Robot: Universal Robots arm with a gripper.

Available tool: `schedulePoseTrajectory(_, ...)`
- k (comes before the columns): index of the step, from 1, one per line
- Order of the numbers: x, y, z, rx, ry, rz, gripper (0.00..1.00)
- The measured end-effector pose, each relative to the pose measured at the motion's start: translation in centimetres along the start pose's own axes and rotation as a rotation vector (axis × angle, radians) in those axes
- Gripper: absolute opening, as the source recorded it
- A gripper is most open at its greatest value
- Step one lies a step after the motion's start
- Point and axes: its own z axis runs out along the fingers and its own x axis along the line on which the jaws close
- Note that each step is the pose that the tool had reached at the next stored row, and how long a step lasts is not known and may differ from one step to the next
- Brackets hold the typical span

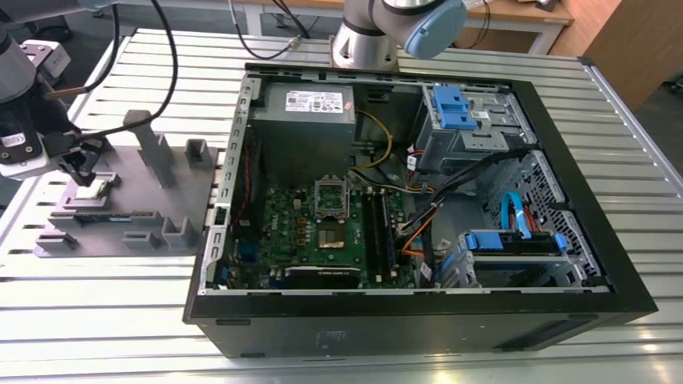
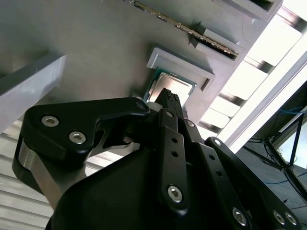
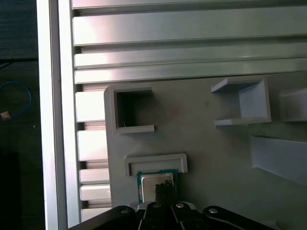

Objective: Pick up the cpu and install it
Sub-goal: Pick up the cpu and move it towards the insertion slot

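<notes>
Black gripper [image 2: 169, 98] links are crowding close to the lens in the second wrist view. The fingertips are pressed together, pinching nothing, and are hanging over the middle of the cpu [image 2: 168, 84]. The cpu is lying flat, silver top up, in a raised-edged pocket [image 3: 156, 160] of the grey fixture tray [image 1: 139, 200]. A green memory stick [image 1: 107, 216] is sitting in a neighbouring slot. The open computer case [image 1: 427, 328] is lying beside the tray on the slatted table [image 1: 107, 320], exposing its motherboard [image 1: 320, 232].
</notes>
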Motion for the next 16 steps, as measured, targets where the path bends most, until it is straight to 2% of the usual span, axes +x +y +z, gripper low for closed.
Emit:
schedulePoseTrajectory(4,0.12,-0.02,0.19,0.0003,-0.0002,0.000,0.11)
schedulePoseTrajectory(14,0.14,-0.02,0.20,0.0005,0.0000,0.000,0.11)
schedulePoseTrajectory(16,0.14,-0.02,0.21,0.0004,0.0000,0.000,0.23)
